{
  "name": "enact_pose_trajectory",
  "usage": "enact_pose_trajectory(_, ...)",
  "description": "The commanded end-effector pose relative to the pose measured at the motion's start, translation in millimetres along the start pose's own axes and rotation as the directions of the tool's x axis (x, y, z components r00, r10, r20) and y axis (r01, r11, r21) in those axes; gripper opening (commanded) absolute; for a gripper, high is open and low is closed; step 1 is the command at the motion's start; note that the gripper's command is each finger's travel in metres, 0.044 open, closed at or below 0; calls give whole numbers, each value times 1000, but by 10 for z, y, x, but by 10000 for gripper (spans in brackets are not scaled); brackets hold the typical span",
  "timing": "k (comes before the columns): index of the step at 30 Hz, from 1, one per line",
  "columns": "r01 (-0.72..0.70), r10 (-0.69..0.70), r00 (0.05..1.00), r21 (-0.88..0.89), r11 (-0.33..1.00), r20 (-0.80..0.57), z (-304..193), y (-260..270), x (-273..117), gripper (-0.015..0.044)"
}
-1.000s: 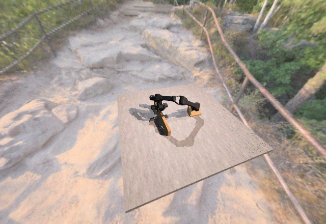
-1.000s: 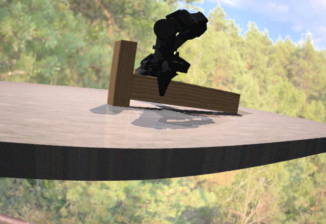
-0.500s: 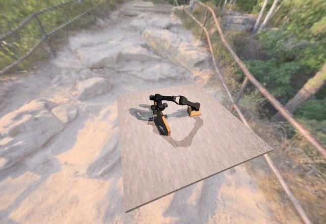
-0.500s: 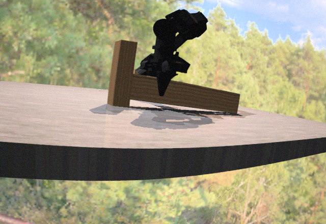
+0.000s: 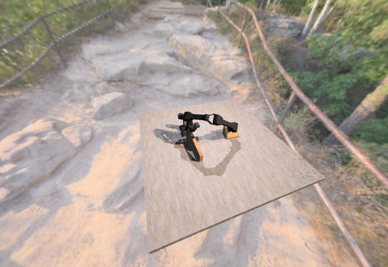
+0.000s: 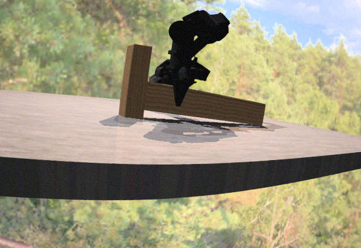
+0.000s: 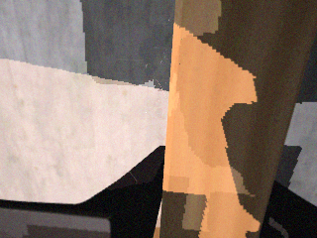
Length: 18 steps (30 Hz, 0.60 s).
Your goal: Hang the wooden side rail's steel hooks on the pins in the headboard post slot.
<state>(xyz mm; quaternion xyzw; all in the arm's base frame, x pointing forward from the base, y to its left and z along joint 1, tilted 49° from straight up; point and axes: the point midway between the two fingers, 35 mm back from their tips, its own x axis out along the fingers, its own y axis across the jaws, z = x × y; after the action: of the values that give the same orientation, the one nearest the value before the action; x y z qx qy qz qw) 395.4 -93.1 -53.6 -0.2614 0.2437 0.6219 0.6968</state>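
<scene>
The wooden side rail (image 5: pixel 197 150) (image 6: pixel 223 106) (image 7: pixel 198 119) slopes down away from the post in the exterior view. Its raised end meets the side of the upright headboard post (image 6: pixel 135 79), with no visible gap, and its far lower corner is at the table. The post is mostly hidden behind the arm in the top view. My gripper (image 6: pixel 178 100) is shut on the rail, nearer its raised end, with one black finger down the near face. The wrist view shows the rail running up between the dark fingers. The hooks, slot and pins are hidden.
The table (image 5: pixel 200 204) (image 6: pixel 66 140) carries everything. The arm's wooden base block (image 5: pixel 231 134) stands right of the rail in the top view, and the black arm arches from it to the gripper. The post rises above the rail close beside the gripper.
</scene>
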Motion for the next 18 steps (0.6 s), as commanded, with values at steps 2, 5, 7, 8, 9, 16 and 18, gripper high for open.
enact_pose_trajectory(2,7,-7,1000,1,1000,-4,-37,-5,-25,0)
enact_pose_trajectory(5,7,-7,1000,1,1000,-4,-39,-7,-26,0)
enact_pose_trajectory(7,7,-7,1000,1,1000,-4,-41,-8,-28,0)
enact_pose_trajectory(8,7,-7,1000,1,1000,-4,-42,-9,-29,0)
enact_pose_trajectory(9,7,-7,1000,1,1000,-4,-42,-10,-30,0)
enact_pose_trajectory(16,7,-7,1000,1,1000,-4,-50,-8,-37,0)
enact_pose_trajectory(18,7,-7,1000,1,1000,-4,-51,-7,-37,0)
